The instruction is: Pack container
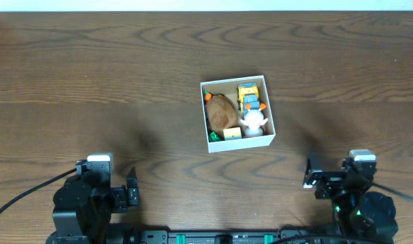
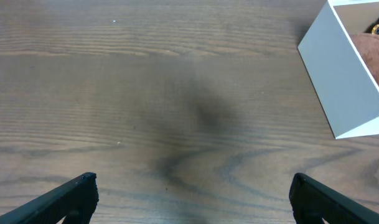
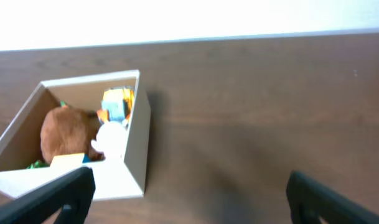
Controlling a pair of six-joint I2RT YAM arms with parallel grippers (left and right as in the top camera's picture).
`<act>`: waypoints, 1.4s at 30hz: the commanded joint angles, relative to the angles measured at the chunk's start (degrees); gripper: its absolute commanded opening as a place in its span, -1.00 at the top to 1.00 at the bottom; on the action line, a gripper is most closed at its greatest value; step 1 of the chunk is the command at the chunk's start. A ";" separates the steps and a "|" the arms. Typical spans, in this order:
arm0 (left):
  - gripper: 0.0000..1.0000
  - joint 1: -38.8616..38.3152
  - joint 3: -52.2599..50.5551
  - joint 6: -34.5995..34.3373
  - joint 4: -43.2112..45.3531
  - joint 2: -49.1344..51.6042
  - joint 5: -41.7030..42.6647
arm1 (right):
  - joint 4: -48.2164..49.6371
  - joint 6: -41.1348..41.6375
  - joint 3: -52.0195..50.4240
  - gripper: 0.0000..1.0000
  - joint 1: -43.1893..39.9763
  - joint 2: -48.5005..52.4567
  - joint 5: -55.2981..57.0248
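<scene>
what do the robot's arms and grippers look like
The left arm and right arm are black and blocky, each with a pale grey-white block at the wrist and black cables trailing off. The left gripper and right gripper have flat matte-black fingers. Small green lights glow on the right arm.

My right wrist view is blurred and glares white past the far edge of the table [image 3: 270,112], where shadows lie soft.

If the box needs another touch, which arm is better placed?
Probably right: the right hand sits nearer the box than the left hand, and its camera looks into the box. Both hands are open and empty.
</scene>
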 commanded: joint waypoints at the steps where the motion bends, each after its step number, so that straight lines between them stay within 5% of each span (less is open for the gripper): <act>1: -0.96 0.20 0.07 0.90 0.07 -0.28 0.59 | 7.06 -6.32 -6.01 -0.98 0.46 -2.29 -2.38; 12: -0.96 0.20 0.07 0.90 0.07 -0.28 0.59 | 38.60 -7.34 -25.49 -0.98 -0.98 -5.97 -5.16; 42: -0.96 0.20 0.07 0.90 0.07 -0.28 0.59 | 35.34 -9.25 -26.40 -0.99 -1.33 -5.97 -7.19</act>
